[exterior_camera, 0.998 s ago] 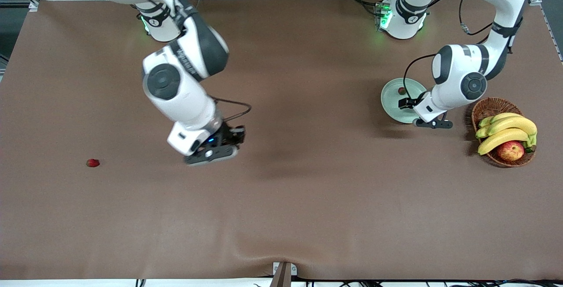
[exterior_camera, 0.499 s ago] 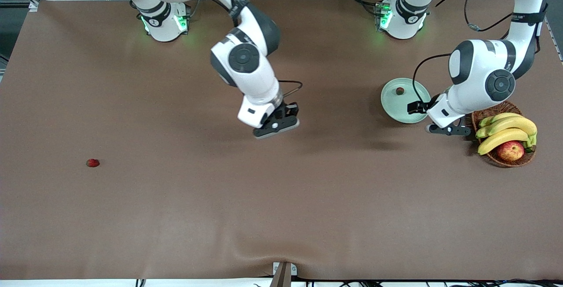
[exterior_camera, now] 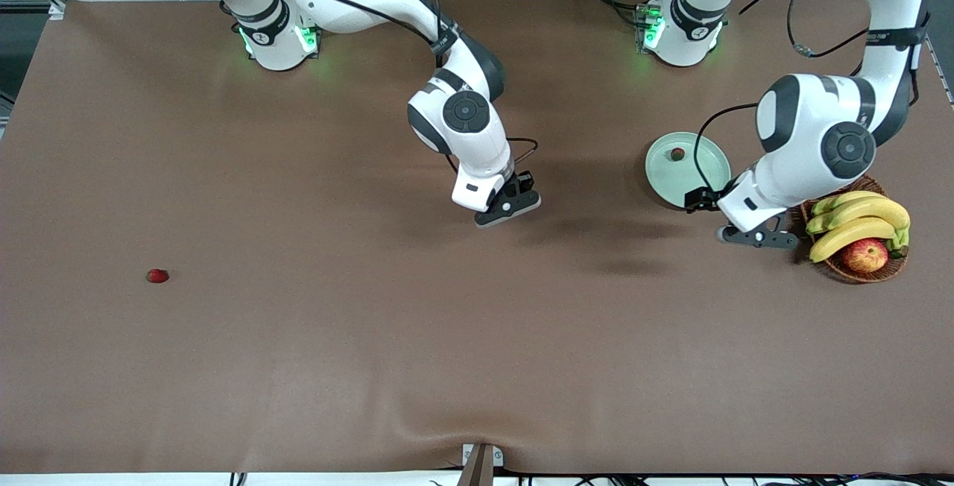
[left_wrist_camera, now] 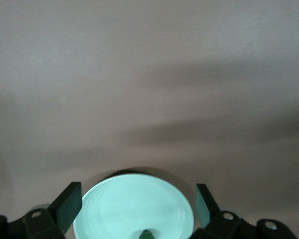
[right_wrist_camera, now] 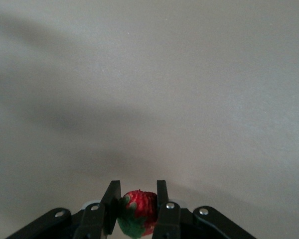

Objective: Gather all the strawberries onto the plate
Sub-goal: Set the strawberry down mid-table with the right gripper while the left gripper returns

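Right gripper (right_wrist_camera: 137, 206) over mid-worktop (exterior_camera: 477, 337), clamped on a strawberry (right_wrist_camera: 138, 211). Left gripper (left_wrist_camera: 137, 201) spread wide beside the plate (exterior_camera: 704, 177). One berry (exterior_camera: 677, 153) in plate, another (exterior_camera: 156, 275) toward right arm's end.

The right gripper (exterior_camera: 508, 211) has carried its strawberry (right_wrist_camera: 138, 206) down over the middle of the table, closer to the plate (exterior_camera: 689, 188). The left gripper (exterior_camera: 754, 238) has moved off the plate, toward the basket (exterior_camera: 818, 212).
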`<state>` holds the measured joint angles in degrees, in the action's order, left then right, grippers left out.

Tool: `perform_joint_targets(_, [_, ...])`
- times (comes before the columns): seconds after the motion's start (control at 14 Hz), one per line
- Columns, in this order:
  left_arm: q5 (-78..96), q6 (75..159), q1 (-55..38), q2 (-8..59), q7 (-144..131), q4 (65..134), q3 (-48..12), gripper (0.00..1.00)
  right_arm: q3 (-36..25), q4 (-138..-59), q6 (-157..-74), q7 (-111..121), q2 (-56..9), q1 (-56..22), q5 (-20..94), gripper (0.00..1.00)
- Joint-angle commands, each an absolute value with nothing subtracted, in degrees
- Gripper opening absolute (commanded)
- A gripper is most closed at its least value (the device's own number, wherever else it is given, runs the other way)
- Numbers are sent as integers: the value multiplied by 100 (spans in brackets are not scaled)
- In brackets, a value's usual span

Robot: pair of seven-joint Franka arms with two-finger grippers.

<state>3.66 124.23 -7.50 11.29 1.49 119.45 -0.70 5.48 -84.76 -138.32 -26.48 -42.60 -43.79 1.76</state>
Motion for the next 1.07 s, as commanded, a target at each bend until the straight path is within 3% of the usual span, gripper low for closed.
perform_joint_targets(0.0, [272, 12549, -1080, 1406, -219, 11725, -70, 100, 475, -8429, -14027, -2725, -4412, -4447, -131, 0])
perform_joint_targets(0.29, [281, 13059, -1283, 1740, -351, 11725, -70, 100, 466, -8437, -14202, -2725, -4649, -4544, -465, 1])
perform_joint_targets(0.43, [272, 13122, -1379, 1802, -500, 11681, -70, 100, 466, -8446, -14282, -2725, -4737, -4553, -510, 12])
perform_joint_targets(0.5, [272, 13122, -1432, 1802, -562, 11646, -62, 100, 475, -8446, -14291, -2725, -4772, -4561, -518, 19])
perform_joint_targets(0.57, [272, 13122, -1450, 1810, -623, 11628, -70, 100, 466, -8446, -14291, -2725, -4816, -4605, -536, 36])
perform_joint_targets(0.71, [272, 13122, -1590, 1933, -773, 11462, -62, 100, 309, -8438, -14291, -2733, -4825, -4728, -545, 86])
perform_joint_targets(0.78, [272, 13122, -1608, 1994, -817, 11391, -62, 100, 221, -8429, -14291, -2733, -4808, -4781, -554, 100])
perform_joint_targets(1.0, [272, 13122, -1608, 2083, -835, 11233, -62, 100, 193, -8437, -14204, -2725, -4677, -4729, -536, 100])
